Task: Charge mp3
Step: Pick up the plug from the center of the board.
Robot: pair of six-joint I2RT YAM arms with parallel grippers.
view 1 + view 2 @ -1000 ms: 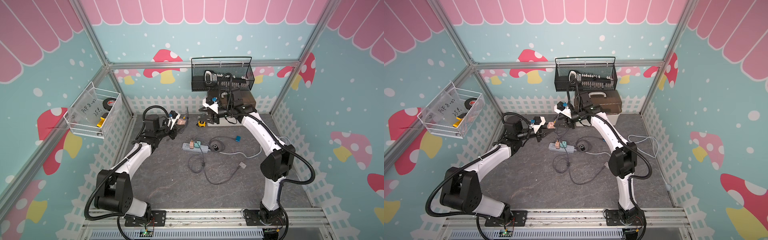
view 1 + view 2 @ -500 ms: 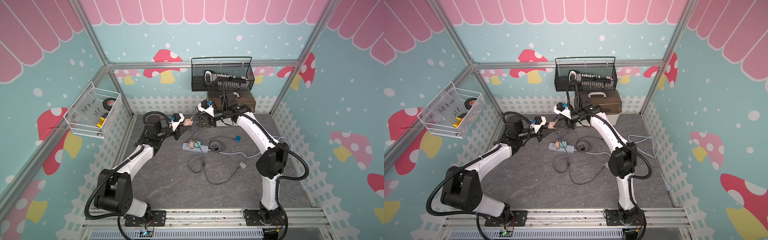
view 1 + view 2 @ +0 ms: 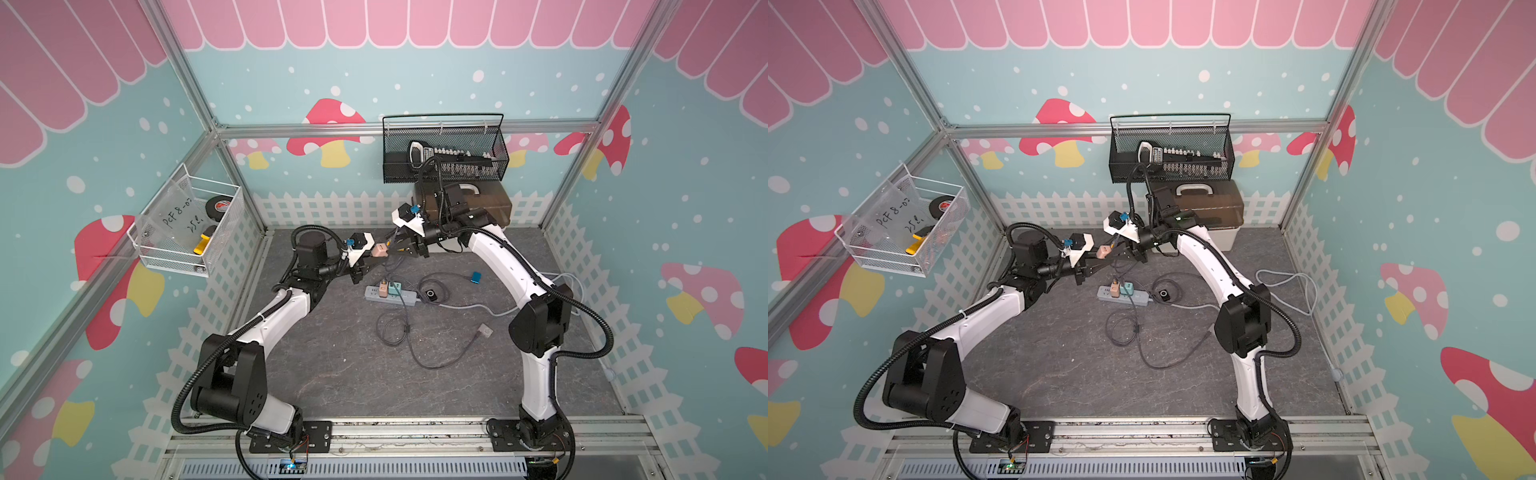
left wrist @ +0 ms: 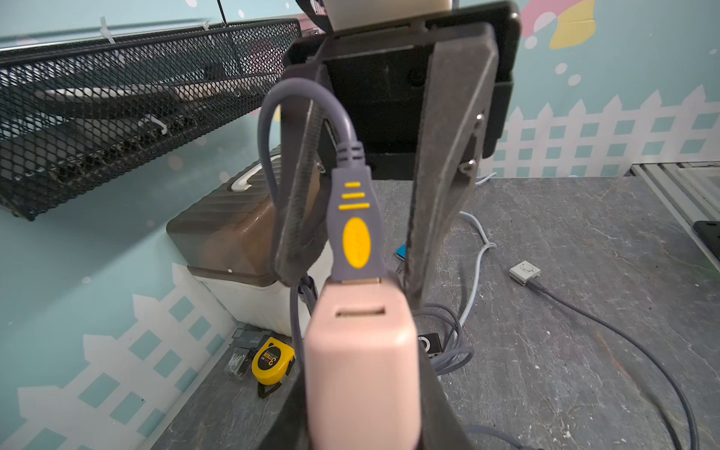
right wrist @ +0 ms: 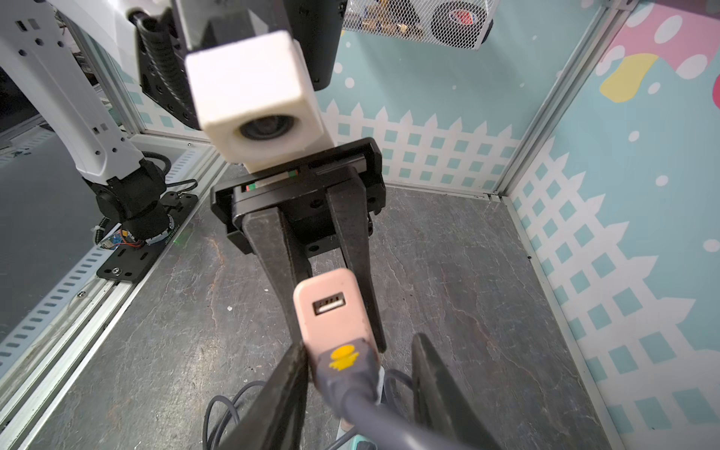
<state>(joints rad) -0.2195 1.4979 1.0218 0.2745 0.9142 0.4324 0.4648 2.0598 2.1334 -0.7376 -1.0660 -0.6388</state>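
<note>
Two tools meet: left tool [image 5: 335, 331] clamps the pink charger [image 4: 362, 370]; right tool [image 4: 354, 280] stands parted around its inserted USB plug [image 4: 352, 226].

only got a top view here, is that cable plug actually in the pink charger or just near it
observer: It is in. The left wrist view shows the grey plug pushed into a port of the pink charger.
operator: is the right hand clamped on the plug
observer: No. The right hand straddles it, with a visible gap on one side.
operator: any port free
observer: Yes. The right wrist view shows a second USB port empty.
</note>
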